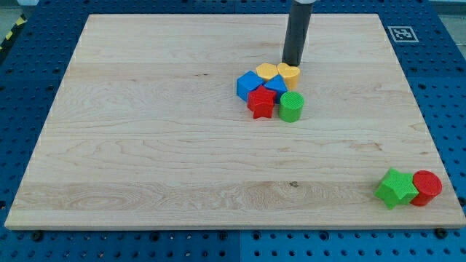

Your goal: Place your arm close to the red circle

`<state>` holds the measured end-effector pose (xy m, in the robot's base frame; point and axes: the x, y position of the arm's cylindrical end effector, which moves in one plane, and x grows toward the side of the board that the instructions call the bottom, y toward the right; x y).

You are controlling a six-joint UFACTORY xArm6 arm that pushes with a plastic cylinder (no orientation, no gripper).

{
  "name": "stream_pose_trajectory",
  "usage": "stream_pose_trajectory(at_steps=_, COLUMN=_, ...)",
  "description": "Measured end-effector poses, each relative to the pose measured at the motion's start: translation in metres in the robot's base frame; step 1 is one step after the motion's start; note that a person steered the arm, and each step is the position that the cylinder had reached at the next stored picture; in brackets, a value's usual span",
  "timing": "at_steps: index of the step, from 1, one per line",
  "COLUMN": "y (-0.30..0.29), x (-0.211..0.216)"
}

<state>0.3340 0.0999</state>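
The red circle (pixel 426 187) lies at the board's bottom right corner, touching a green star (pixel 396 188) on its left. My tip (pixel 293 63) stands near the view's top centre, just above a yellow block (pixel 289 73). It is far up and left of the red circle.
A cluster sits below the tip: two yellow blocks (pixel 267 71), a blue cube (pixel 248 84), another blue block (pixel 276 85), a red star (pixel 261 102) and a green cylinder (pixel 291 106). The wooden board (pixel 145 145) lies on a blue pegboard; a marker tag (pixel 401 33) is at top right.
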Motion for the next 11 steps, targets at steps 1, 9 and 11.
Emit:
stream_pose_trajectory(at_steps=1, y=0.0, x=0.0)
stream_pose_trajectory(at_steps=9, y=0.244, x=0.229)
stream_pose_trajectory(at_steps=11, y=0.244, x=0.247)
